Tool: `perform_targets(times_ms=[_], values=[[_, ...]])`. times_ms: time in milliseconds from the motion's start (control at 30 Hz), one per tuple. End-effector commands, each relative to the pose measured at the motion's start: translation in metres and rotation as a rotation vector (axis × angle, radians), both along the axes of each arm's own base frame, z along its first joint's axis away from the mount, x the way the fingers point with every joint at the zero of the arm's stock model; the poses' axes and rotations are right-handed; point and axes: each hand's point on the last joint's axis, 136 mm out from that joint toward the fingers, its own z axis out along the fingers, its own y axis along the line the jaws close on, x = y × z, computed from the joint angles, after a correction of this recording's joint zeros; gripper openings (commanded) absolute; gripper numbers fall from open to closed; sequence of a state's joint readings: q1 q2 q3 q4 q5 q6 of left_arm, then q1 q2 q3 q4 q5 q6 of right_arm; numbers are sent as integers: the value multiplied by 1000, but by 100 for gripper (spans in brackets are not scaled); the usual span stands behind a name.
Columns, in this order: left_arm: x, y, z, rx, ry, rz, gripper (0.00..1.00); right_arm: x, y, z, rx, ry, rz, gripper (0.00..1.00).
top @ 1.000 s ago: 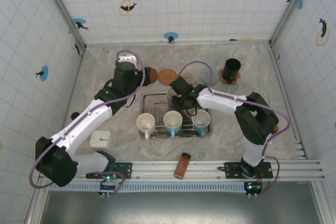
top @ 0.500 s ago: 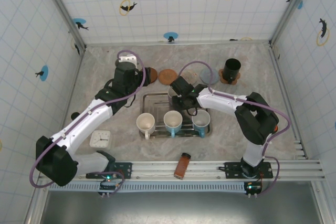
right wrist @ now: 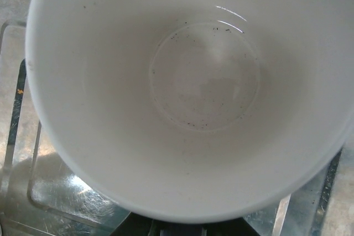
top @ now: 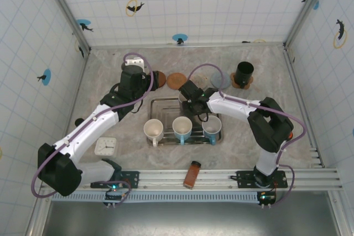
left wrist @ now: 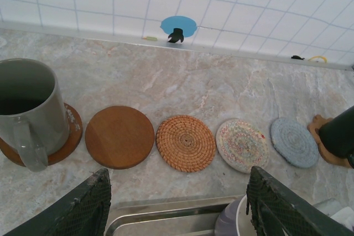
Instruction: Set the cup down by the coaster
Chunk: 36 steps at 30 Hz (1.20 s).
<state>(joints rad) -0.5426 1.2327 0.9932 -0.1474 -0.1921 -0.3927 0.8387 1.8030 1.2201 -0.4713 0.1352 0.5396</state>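
I see the left gripper [left wrist: 178, 197] with its jaws spread wide and empty, facing the row of coasters [left wrist: 186, 143] near the far wall; the right gripper [top: 190, 102] is right at the white cup [right wrist: 204, 81], which is over the far part of the metal tray [right wrist: 22, 153]; I cannot tell whether its jaws pinch the rim.

**Six cups, six coasters**

I count six cups: cream cup [top: 154, 130], blue cup [top: 182, 128], pale cup [top: 211, 126], white cup [right wrist: 188, 92], grey mug [left wrist: 27, 109], black cup [top: 244, 72]. Six coasters: rust coaster [left wrist: 72, 132], wooden coaster [left wrist: 119, 136], woven coaster [left wrist: 186, 142], speckled coaster [left wrist: 241, 145], blue-grey coaster [left wrist: 294, 141], tan coaster [left wrist: 317, 126]. One metal tray [top: 163, 109], one white clock [top: 105, 146], one brown container [top: 192, 174]. Two arms: left arm [top: 94, 122], right arm [top: 238, 106].
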Motion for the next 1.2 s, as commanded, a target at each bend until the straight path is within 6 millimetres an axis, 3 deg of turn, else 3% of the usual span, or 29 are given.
perform_targets(times_ms=[0, 767, 1167], values=[[1, 1, 1, 9, -17, -2, 65, 17, 8, 38, 29, -109, -5, 0], [1, 4, 1, 13, -21, 12, 66, 39, -17, 98, 131, -223, -42, 0], [0, 8, 2, 20, -27, 32, 66, 76, -66, 118, 109, -244, -92, 0]])
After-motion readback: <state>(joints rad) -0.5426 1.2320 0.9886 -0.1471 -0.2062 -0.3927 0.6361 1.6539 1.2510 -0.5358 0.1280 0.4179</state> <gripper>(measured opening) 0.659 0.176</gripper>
